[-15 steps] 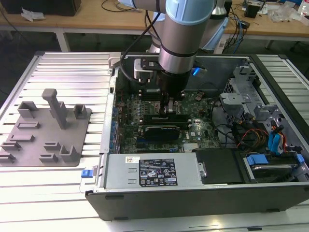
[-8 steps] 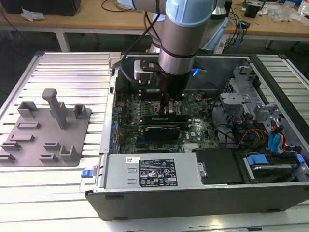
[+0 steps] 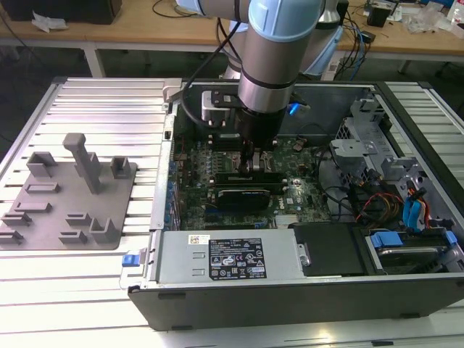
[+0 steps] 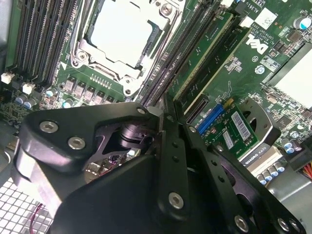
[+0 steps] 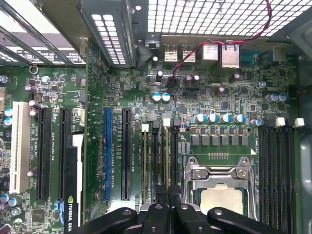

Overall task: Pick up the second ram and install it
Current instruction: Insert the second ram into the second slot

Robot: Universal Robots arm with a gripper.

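Pressing down at the memory slots

Reaching into the open computer case (image 3: 290,293), the arm stands nearly upright over the motherboard (image 3: 192,185) in the exterior view, with the gripper (image 3: 254,168) down among the long black slots beside the processor socket (image 5: 220,192).

In both wrist views the gripper (image 4: 167,109) has its two black fingers (image 5: 157,210) drawn together, with barely a slit between the tips. The gripper (image 5: 168,195) sits right over one slot line.

The second ram (image 5: 167,156) appears to be the thin strip standing on edge in that slot, running from a white clip straight to the fingertips. It is seen edge-on, so this reading is likely rather than sure. By that reading the stick is in the slot, in line with the claw and directly under it, with one end at the tips and the rest stretching away from them. I cannot tell whether the tips pinch its top edge or merely bear on it.

In the second wrist view another green stick (image 4: 207,44) stands in a slot just beside the fingertips, parallel to the first, and the processor socket (image 4: 122,34) lies on the far side of the slot bank.

Outside the case, toward the exterior view's left, a grey fixture plate (image 3: 69,196) with upright blocks lies on the ribbed table (image 3: 109,109), well apart from the claw.
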